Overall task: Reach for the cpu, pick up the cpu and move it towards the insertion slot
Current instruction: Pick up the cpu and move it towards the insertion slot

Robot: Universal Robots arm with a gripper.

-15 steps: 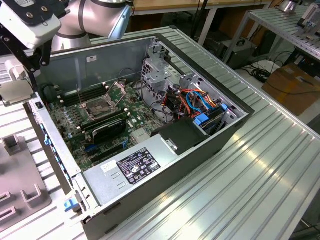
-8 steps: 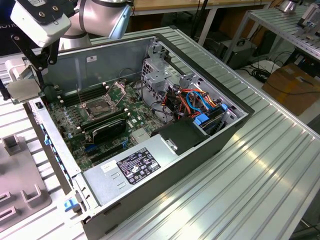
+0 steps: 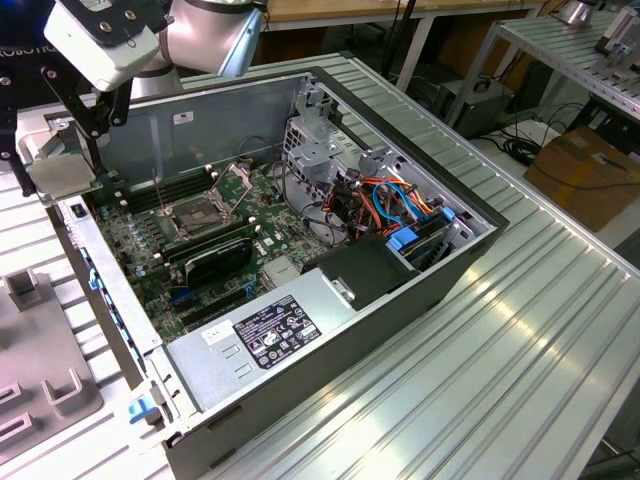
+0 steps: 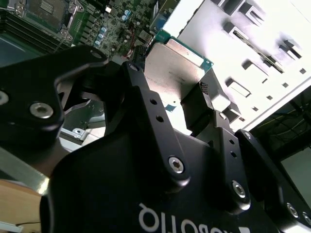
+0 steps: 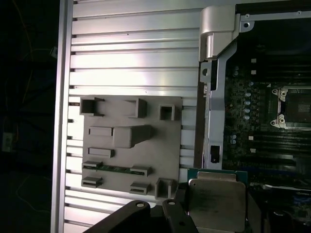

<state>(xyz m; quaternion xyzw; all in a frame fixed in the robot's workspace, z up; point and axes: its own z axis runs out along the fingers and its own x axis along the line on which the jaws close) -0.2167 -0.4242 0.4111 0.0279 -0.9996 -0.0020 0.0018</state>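
One black two-fingered gripper [image 4: 187, 99], clamped on the thin square cpu with its pale silver face [image 3: 62, 176], holds it above the open case's edge, the dark steel-framed insertion slot [image 3: 197, 212] lying on the green board left of the exterior view's centre.

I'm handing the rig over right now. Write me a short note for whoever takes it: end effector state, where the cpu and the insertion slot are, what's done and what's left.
End effector: shut on the cpu, one finger pressed on the chip's edge.
Cpu: lifted off everything, hanging at the case's edge on the exterior view's left, partly over the grey fixture plate side.
Insertion slot: on the motherboard inside the open case, frame open, socket unoccupied.
Done: reach and pick.
Left: carry the cpu over the board to the slot; it is not above it yet.
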